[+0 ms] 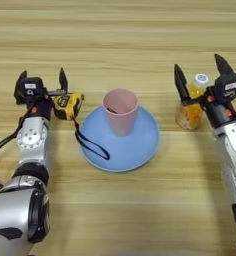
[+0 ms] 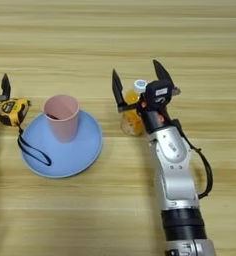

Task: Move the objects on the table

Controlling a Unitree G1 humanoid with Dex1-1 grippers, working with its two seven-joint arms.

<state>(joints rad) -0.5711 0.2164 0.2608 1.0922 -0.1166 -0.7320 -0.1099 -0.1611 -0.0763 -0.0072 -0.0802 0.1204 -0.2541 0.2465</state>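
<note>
Cup (image 1: 120, 111), pink plastic, stands upright on light-blue plate (image 1: 140, 150).

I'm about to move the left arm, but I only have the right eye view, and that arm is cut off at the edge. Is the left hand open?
Observer: Yes. The left hand is open, its two fingers spread wide and gripping nothing.
Operator: Is it around the tape measure?
Observer: No. Its outer finger stands well left of the tape measure. Only the inner finger is next to it.
</note>
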